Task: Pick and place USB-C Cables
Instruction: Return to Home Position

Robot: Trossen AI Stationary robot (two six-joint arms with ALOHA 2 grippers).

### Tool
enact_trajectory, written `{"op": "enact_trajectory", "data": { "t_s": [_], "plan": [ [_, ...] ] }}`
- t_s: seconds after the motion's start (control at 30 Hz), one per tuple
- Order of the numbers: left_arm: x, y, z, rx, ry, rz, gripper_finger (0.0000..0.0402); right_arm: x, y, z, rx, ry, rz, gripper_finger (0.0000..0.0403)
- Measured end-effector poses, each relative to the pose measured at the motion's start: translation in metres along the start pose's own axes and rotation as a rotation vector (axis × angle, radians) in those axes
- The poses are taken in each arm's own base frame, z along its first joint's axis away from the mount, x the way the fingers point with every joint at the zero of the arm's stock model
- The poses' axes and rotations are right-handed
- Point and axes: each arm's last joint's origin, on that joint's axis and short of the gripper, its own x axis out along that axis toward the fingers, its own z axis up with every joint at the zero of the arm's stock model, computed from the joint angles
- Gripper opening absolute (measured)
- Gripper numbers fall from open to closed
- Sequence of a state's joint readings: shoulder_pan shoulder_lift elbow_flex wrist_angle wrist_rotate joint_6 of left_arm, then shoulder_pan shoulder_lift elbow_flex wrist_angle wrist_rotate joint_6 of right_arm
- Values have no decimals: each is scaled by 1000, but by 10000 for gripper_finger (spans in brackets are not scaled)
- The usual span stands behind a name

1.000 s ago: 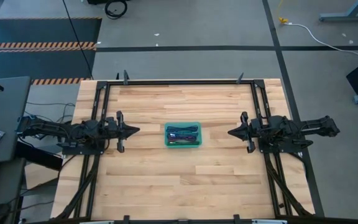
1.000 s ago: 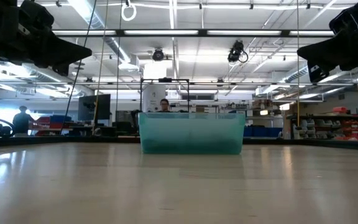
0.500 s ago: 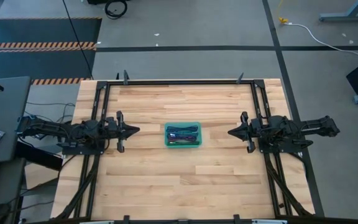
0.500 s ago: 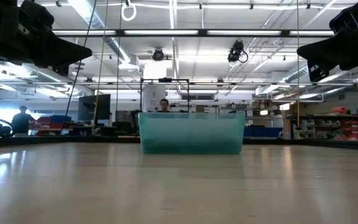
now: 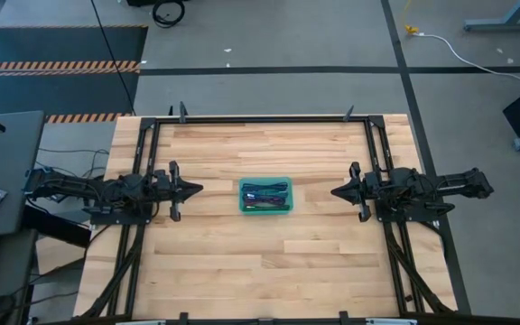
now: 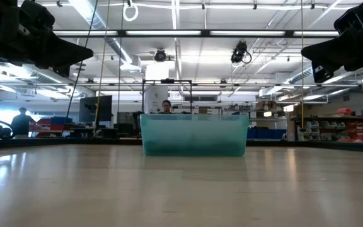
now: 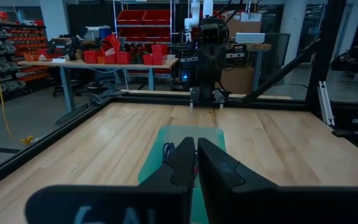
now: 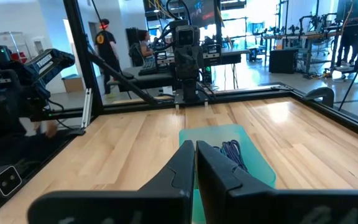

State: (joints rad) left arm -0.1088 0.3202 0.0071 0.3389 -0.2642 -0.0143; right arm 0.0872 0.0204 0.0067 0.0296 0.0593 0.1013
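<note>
A small teal tray [image 5: 242,200] sits at the middle of the wooden table, and the USB-C cables [image 5: 266,194] lie bundled inside it, dark blue-purple, green and maroon strands showing. In the low view the tray's translucent wall [image 6: 194,134] stands on the tabletop. My left gripper [image 5: 200,189] hovers shut to the tray's left, pointing at it. My right gripper [image 5: 333,191] hovers shut to the tray's right, also pointing at it. Both hang well above the table. The left wrist view shows the tray [image 7: 157,155] beyond the shut fingers; the right wrist view shows purple cable loops [image 8: 232,151] in the tray.
A black metal frame [image 5: 260,118] runs around the table's far edge and sides. Bare wood lies near and far of the tray. People stand in the room beyond the table [image 8: 107,43]. A white cord with a yellow plug [image 5: 411,31] lies on the floor.
</note>
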Motion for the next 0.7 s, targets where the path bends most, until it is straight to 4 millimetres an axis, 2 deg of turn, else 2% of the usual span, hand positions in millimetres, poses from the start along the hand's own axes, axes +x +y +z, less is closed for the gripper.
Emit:
{"op": "enact_trajectory", "data": {
  "t_s": [0.7],
  "plan": [
    [0, 0, 0, 0, 0, 0, 24, 0, 0, 0, 0, 0, 0, 24]
  ]
}}
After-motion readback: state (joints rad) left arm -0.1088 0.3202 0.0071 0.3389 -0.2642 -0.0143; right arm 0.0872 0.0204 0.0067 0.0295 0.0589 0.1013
